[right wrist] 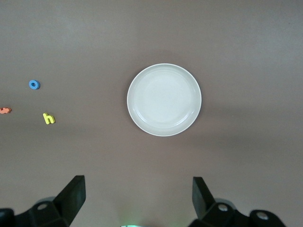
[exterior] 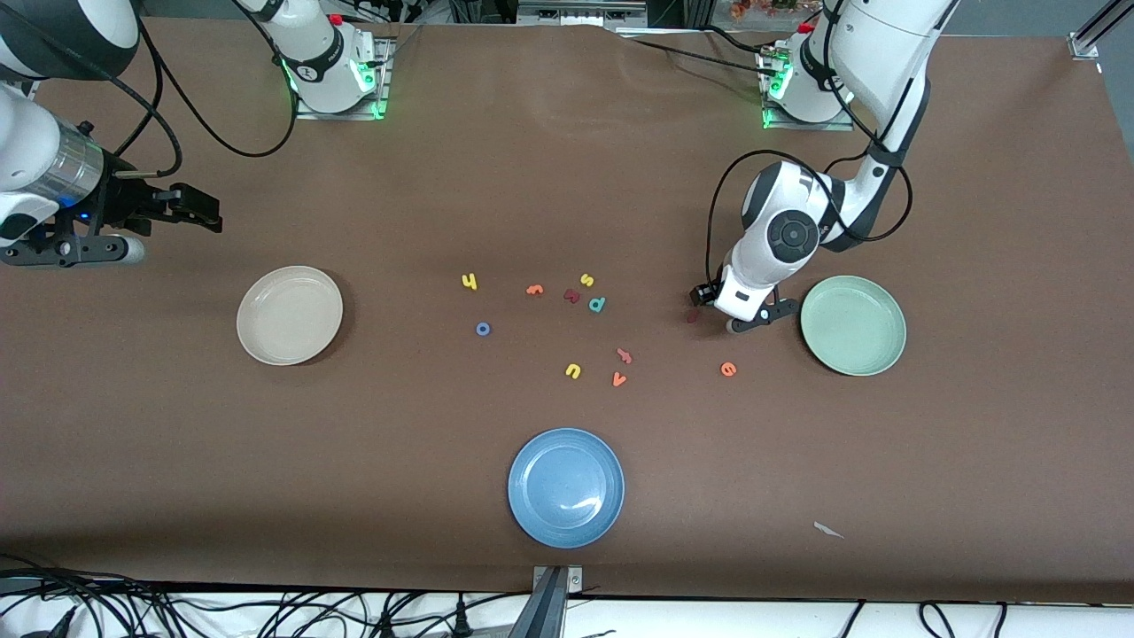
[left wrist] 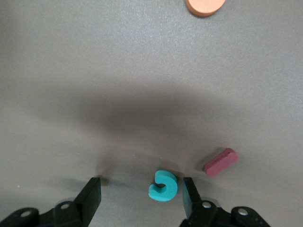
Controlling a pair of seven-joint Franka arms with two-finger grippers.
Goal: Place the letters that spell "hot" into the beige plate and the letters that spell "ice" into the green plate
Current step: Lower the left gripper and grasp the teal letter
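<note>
The left end effector [left wrist: 142, 191] sat low on the bench beside the green plate [exterior: 852, 324], fingers apart around the teal c [left wrist: 163, 185]. One finger nearly touched the c and might nudge it away from the dark red i [left wrist: 220, 162] just beside. The right end effector [right wrist: 137, 191] waited, spread, over the beige plate [right wrist: 164, 100].

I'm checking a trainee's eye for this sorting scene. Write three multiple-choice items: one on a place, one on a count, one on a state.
1. The teal c lies:
A. between the left gripper's fingers
B. in the green plate
C. beside the blue plate

2. Plates on the table:
A. two
B. three
C. four

3. The beige plate is:
A. empty
B. holding the yellow h
C. upside down

Key: 1 A, the left wrist view shows the c on the table between the open fingers. 2 B, beige, green and blue. 3 A, the right wrist view, under the open right gripper, shows it bare.
</note>
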